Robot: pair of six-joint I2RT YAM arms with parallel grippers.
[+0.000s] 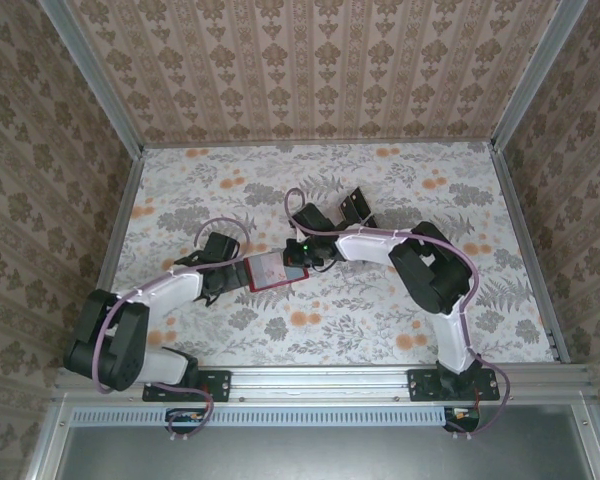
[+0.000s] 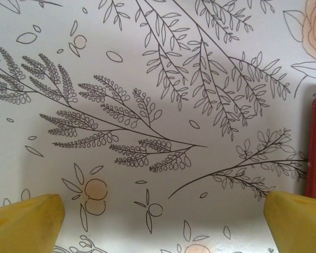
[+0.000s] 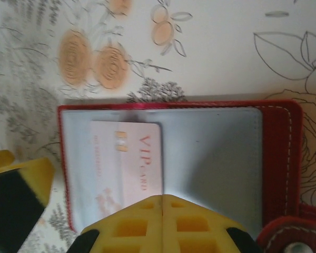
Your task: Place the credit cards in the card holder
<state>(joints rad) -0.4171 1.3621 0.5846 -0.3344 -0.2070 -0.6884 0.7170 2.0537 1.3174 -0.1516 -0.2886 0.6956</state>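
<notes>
right tool (image 3: 163,203) closed at edge of credit card (image 3: 126,158) on card holder (image 3: 282,158); left tool (image 2: 163,224) spread wide beside its red edge.

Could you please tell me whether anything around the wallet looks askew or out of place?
Nothing stands out. The red wallet lies open and flat, and the pink card sits square on its pale lining, edges parallel to the wallet's. Whether the card is tucked into a pocket I cannot tell.

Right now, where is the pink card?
In the right wrist view, the pink card lies on the pale inside of the open red card holder, toward its left side, just above the right arm's shut yellow fingers.
</notes>
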